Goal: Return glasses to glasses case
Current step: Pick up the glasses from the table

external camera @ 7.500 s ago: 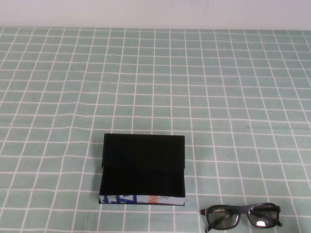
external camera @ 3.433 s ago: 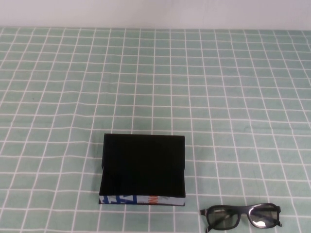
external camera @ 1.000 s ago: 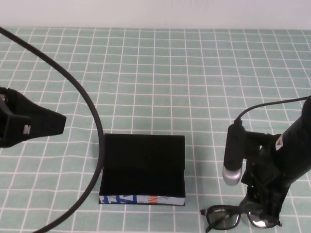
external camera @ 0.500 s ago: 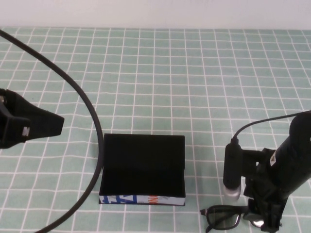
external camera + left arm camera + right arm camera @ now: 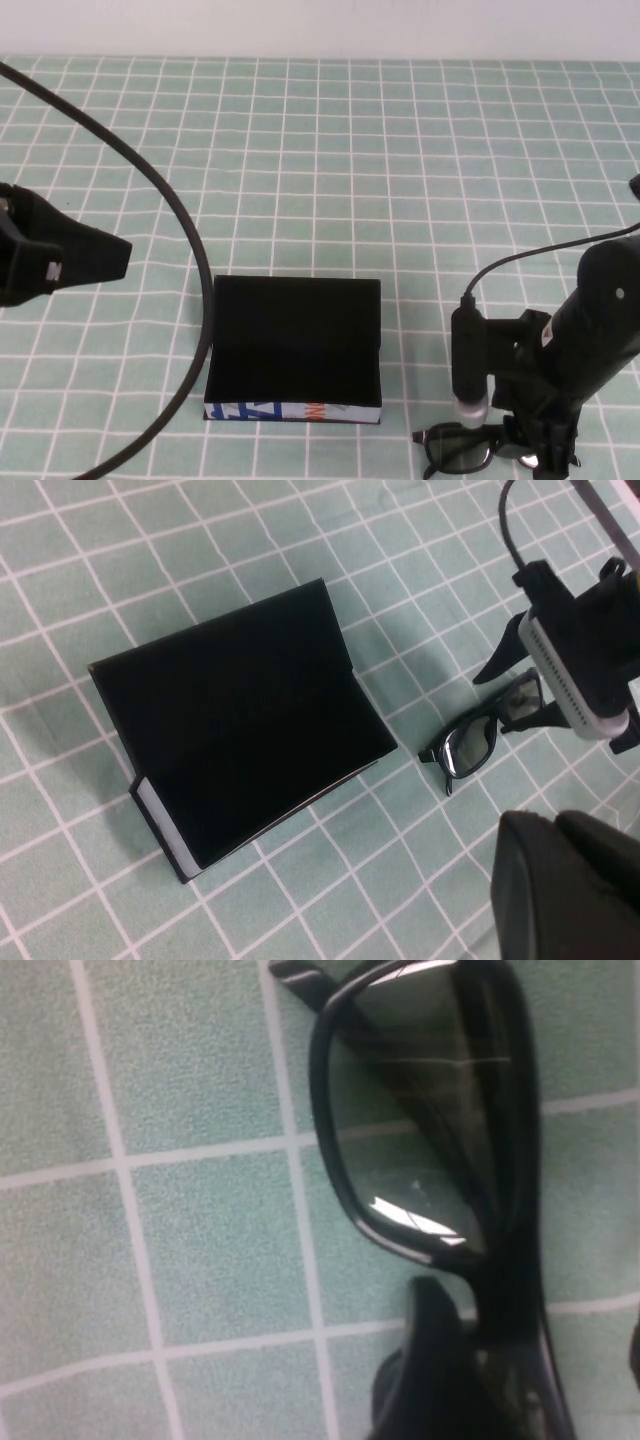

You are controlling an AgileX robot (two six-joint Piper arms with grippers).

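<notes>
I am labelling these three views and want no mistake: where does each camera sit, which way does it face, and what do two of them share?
High view: raised on the robot's side, angled down at the table; shows left gripper, and right gripper low over the glasses.
Left wrist view: looks down at the open glasses case, with the right arm.
Right wrist view: close above one lens.
All three share the glasses.

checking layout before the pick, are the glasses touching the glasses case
Apart. The high view shows a strip of green cloth between the glasses and the glasses case; the left wrist view shows the same gap.
</notes>
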